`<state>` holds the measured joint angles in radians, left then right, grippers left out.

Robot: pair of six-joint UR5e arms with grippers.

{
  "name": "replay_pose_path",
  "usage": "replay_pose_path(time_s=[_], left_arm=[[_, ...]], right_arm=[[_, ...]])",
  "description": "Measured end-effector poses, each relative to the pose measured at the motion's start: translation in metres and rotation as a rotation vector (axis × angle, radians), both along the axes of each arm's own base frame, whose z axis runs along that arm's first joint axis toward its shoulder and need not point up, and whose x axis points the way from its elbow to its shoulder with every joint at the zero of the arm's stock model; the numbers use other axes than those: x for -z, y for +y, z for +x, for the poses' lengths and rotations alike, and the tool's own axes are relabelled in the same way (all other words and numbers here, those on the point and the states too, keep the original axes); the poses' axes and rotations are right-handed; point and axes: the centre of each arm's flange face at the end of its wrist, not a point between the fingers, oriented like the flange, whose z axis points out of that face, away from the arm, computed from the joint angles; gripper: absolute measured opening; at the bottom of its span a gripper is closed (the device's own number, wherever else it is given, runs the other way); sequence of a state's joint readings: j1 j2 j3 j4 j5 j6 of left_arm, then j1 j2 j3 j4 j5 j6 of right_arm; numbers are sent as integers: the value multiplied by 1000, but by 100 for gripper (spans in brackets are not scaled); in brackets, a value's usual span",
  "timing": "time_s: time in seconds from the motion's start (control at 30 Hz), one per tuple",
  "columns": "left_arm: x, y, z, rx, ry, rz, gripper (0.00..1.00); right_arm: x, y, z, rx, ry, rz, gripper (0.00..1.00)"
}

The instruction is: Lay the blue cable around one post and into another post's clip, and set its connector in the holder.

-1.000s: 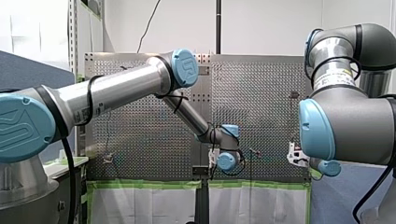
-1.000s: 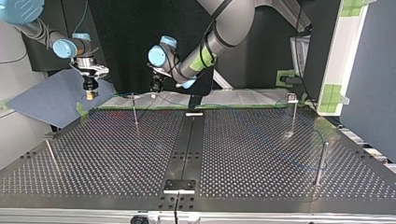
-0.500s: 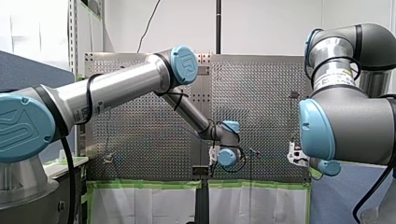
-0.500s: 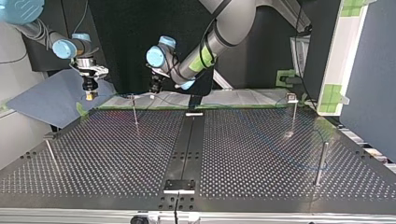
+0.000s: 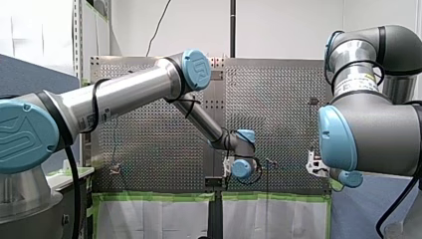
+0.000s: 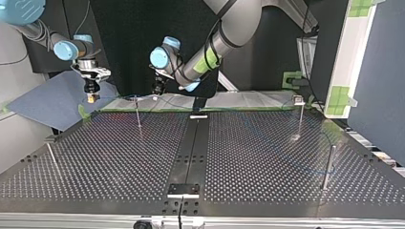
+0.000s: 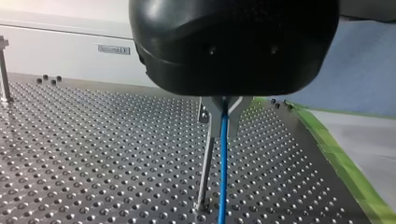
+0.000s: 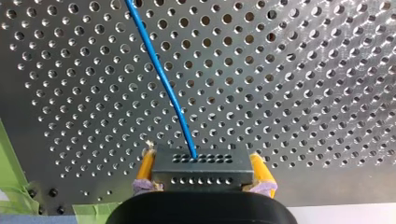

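Cable (image 7: 222, 182) is running straight out from my left gripper (image 7: 223, 125), whose metal fingers (image 7: 235, 114) are pinching tight on it, and is passing just beside a thin post (image 7: 204, 172) ahead of them, near the table's (image 6: 267, 157) far edge, left of centre in the top view; this arm is standing nearer that post. My right gripper (image 8: 202, 173), further left at the far corner there, is clamping the connector (image 8: 201, 161) between yellow pads (image 8: 146, 169), so the connector is not yet sitting in any holder.

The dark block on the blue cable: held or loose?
Held: my right gripper has its yellow pads against both sides of the connector.
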<state>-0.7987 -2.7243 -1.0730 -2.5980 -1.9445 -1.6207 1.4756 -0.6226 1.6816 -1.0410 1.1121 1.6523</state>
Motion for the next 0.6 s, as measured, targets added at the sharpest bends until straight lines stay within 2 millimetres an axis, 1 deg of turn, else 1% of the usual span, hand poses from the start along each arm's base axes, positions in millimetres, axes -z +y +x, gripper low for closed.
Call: replay_pose_path(time_s=[0.2, 0.6], left_arm=[[8, 5, -2, 11, 13, -8, 2], [5, 5, 3, 11, 15, -28, 2]], right_arm=[[0, 0, 2, -3, 0, -1, 0], [-1, -1, 4, -6, -5, -1, 0]])
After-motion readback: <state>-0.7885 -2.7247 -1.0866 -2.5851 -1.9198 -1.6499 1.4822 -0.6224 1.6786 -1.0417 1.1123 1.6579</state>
